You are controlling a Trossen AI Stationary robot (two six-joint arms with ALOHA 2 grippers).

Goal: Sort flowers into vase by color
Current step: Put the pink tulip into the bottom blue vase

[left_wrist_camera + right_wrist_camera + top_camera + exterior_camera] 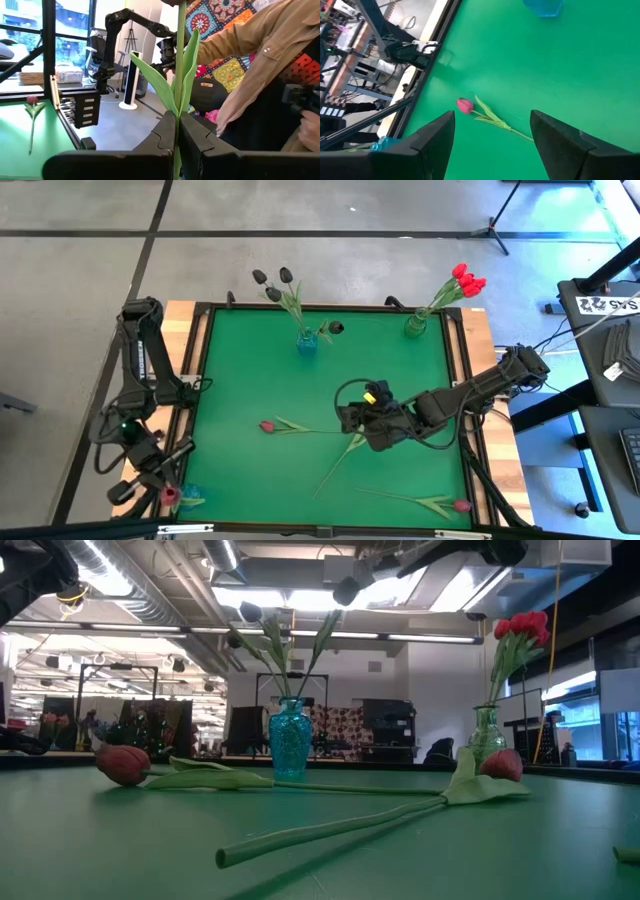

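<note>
While both arms work over the green bench (420, 380):
Right end effector (492, 137): fingers apart, above bench centre.
Maroon tulip (465, 105): lying flat, ahead of and below it, untouched.
Left end effector (177, 131): clamped on an upright tulip stem (180, 60).

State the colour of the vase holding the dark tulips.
Blue vase, clearest in the low view.

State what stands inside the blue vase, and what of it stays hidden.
The blue vase holds four black tulips on green stems with leaves, heads leaning out beyond the table's far edge. The stem ends inside the vase are covered by its tinted glass; whether it holds water cannot be told.
</note>
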